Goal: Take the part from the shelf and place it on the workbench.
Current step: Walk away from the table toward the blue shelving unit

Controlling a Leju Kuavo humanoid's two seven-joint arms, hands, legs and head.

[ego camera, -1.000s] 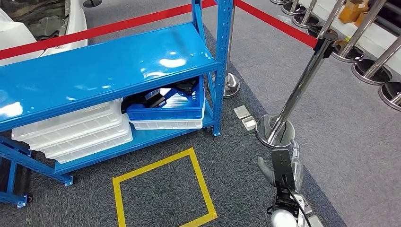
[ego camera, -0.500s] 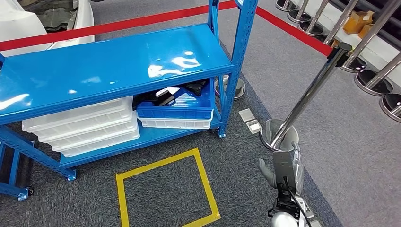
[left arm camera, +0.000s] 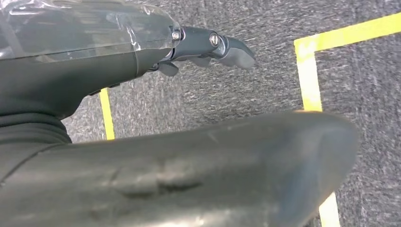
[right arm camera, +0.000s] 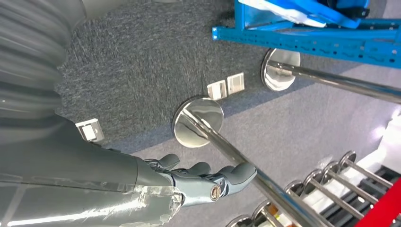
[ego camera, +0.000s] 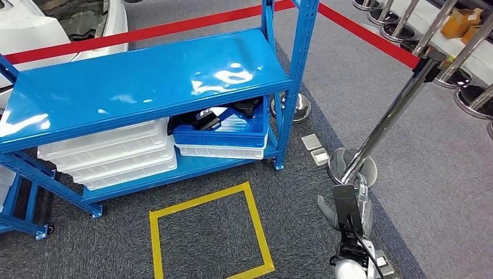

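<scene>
Since a second earlier the whole head view had slid rightward, so the camera had turned; nothing on the blue shelf rack [ego camera: 145, 87] had shifted against it. Dark parts [ego camera: 200, 121] lay in a blue bin [ego camera: 224, 136] on the rack's lower shelf, at its right end, the bin sitting on a white tray [ego camera: 221, 152]. Beside the bin, a stack of white trays [ego camera: 107, 154] filled the lower shelf's left side. On the carpet in front of the rack was a yellow tape square [ego camera: 209, 232]. Right of the rack stood a chrome barrier post [ego camera: 381, 131] carrying red belt [ego camera: 360, 32]. The right hand [right arm camera: 208, 178] hung beside that post's base, fingers apart, holding nothing. The left hand [left arm camera: 208, 47] hung over the tape, fingers extended and empty.
</scene>
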